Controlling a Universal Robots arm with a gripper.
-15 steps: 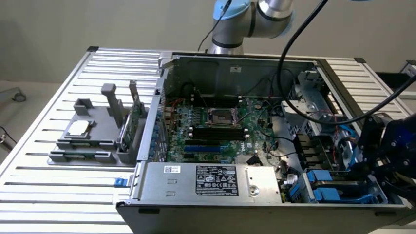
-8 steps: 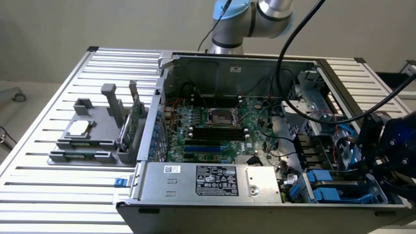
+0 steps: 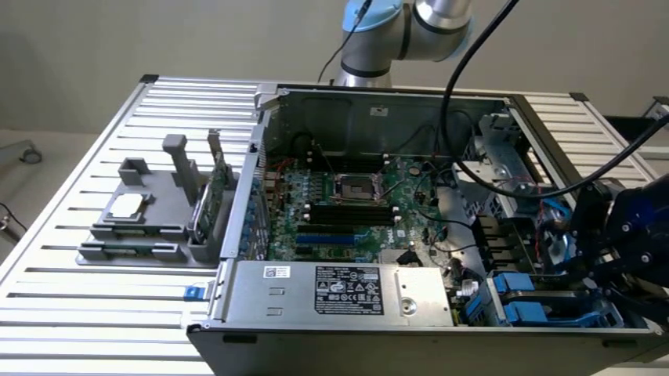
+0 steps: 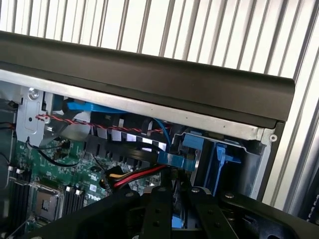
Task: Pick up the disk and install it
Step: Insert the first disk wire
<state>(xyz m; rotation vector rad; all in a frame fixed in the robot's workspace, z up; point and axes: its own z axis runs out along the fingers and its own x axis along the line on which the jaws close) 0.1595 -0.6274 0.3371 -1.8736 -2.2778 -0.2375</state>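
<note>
Black jaws; just beyond them blue plastic fittings (image 4: 225,158), a red-and-black twisted wire (image 4: 75,121), a green motherboard (image 4: 50,169). Grey case (image 3: 345,117), black-edged; worktop (image 3: 63,235) ribbed in silver-white stripes.

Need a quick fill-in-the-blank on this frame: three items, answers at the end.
1. The grey fixture stands outside the computer case, on the exterior view's ___ side.
2. The upright circuit card in that fixture is ___ in colour.
3. The gripper hangs over the case corner that holds ___ plastic drive carriers.
Missing words: left; green; blue.
</note>
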